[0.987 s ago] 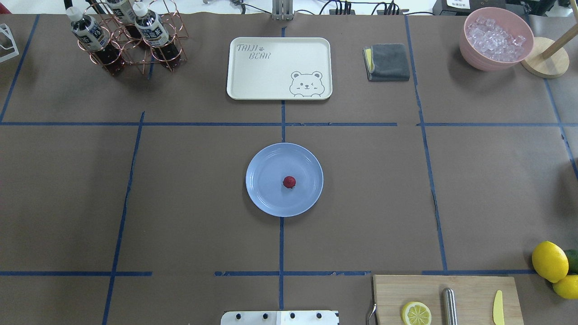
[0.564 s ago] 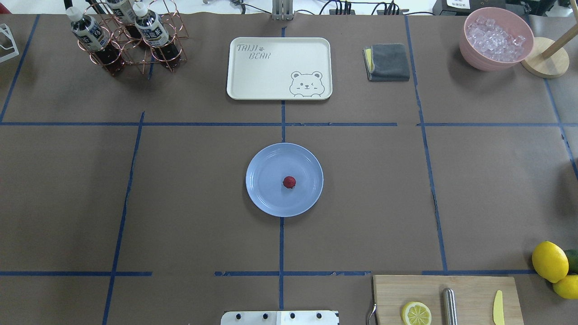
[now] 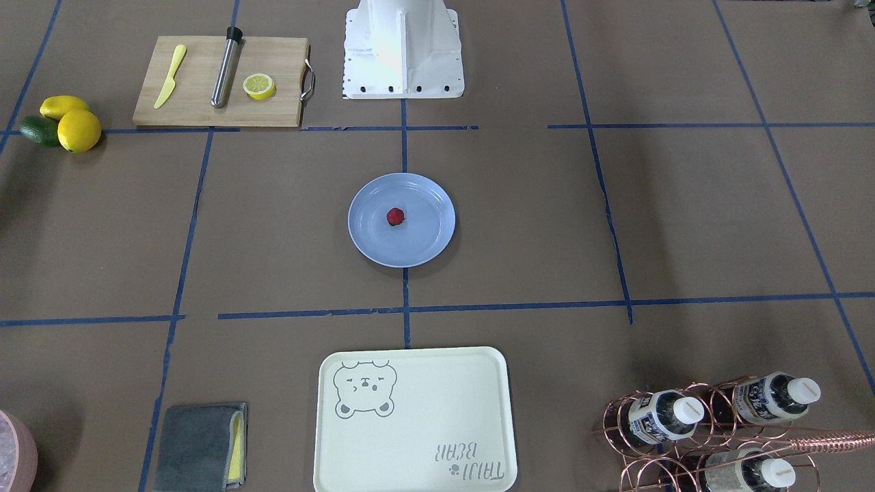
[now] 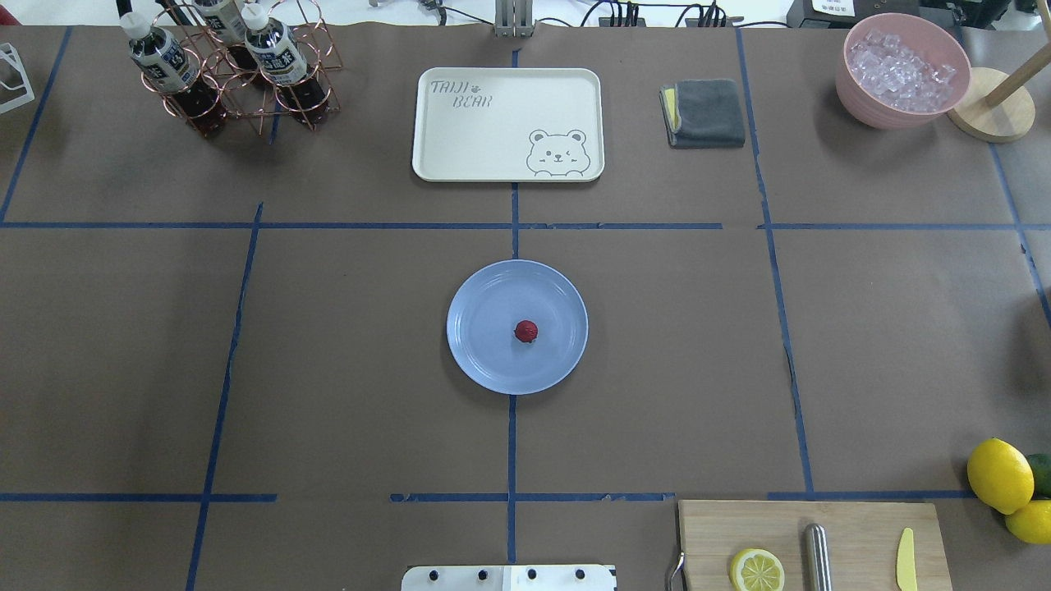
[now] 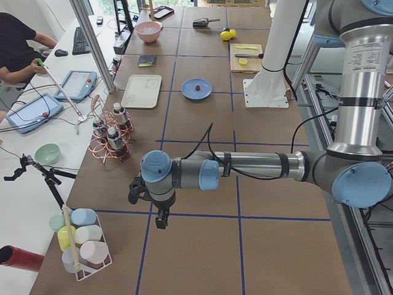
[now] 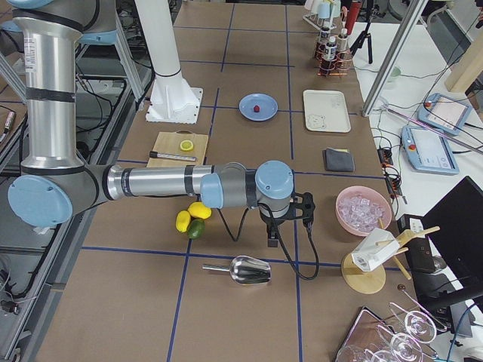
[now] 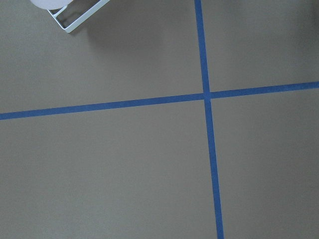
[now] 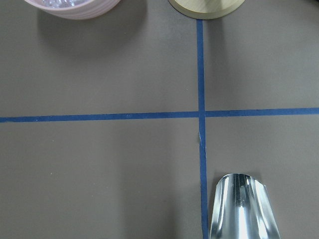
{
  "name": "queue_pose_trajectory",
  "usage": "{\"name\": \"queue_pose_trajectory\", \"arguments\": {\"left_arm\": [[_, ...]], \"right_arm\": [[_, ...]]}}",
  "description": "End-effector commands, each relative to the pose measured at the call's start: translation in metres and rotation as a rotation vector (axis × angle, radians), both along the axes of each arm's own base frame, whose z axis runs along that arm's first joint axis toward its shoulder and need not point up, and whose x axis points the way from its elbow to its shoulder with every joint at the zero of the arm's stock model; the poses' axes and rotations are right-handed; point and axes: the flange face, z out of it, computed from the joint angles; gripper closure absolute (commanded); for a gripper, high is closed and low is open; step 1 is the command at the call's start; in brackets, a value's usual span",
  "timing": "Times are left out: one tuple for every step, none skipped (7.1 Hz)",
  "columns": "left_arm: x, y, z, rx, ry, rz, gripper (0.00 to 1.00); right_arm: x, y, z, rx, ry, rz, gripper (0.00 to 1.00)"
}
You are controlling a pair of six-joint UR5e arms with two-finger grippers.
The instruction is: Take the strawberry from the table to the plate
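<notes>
The strawberry (image 4: 526, 331) (image 3: 395, 216), small and dark red, lies near the middle of the light blue plate (image 4: 491, 355) (image 3: 425, 239) at the centre of the brown-paper table (image 4: 353, 386). Neither gripper shows in the overhead or front views. In the exterior left view my left gripper (image 5: 161, 219) hangs over bare table far from the plate (image 5: 187, 93); in the exterior right view my right gripper (image 6: 272, 240) hangs near the lemons, also far from the plate (image 6: 248, 102). Both are open. Both wrist views show paper and tape, the left one also the corner of a white object, the right one also the ice bowl, a round wooden stand and the metal scoop.
A cream bear tray (image 4: 507, 123) lies beyond the plate, with a bottle rack (image 4: 234, 70), a grey cloth (image 4: 704, 112) and a pink ice bowl (image 4: 901, 70). A cutting board (image 4: 813, 546), lemons (image 4: 999, 475) and a metal scoop (image 8: 242, 206) are near the right arm.
</notes>
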Motion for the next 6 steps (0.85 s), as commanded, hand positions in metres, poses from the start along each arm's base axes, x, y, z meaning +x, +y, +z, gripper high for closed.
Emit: {"name": "queue_pose_trajectory", "arguments": {"left_arm": [[0.0007,-0.0032,-0.0032,0.005,0.000,0.000,0.00],[0.0006,-0.0046,-0.0045,0.006,0.000,0.000,0.00],[0.0006,-0.0054,-0.0053,0.008,0.000,0.000,0.00],[0.0006,-0.0056,-0.0062,0.011,0.000,0.000,0.00],[0.0006,-0.0056,-0.0062,0.011,0.000,0.000,0.00],[-0.0002,-0.0055,-0.0062,0.011,0.000,-0.002,0.00]], "right_arm": [[-0.0001,-0.0056,-0.0012,0.005,-0.006,-0.002,0.00],[-0.0002,-0.0057,-0.0016,0.008,-0.009,-0.003,0.00],[0.0003,-0.0055,0.0009,0.002,0.000,-0.002,0.00],[-0.0003,-0.0061,0.0070,-0.010,0.001,-0.002,0.00],[-0.0009,-0.0062,0.0062,-0.010,-0.008,-0.002,0.00],[-0.0005,-0.0068,0.0081,-0.012,-0.002,-0.002,0.00]]}}
